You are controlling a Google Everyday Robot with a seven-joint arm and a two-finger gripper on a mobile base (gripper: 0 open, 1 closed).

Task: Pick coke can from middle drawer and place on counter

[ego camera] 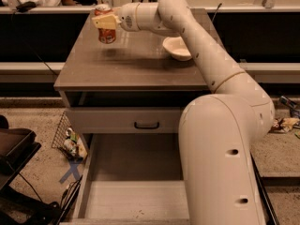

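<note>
Your gripper (pixel 106 21) is clenched on the coke can (pixel 107 34), which stands upright over the far-left corner of the counter (pixel 131 67). It seems to hang just above the surface, so lower it straight down.

the red-orange coke can (pixel 107 32) hangs upright, gripped by the gripper (pixel 106 21), just above the far left of the counter (pixel 136 67). the pale grey middle drawer (pixel 136 203) stands pulled open below.

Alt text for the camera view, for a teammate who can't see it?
The gripper holds the coke can just above the counter, near its far left corner. A white bowl sits on the counter too; the middle drawer below stands open.
</note>
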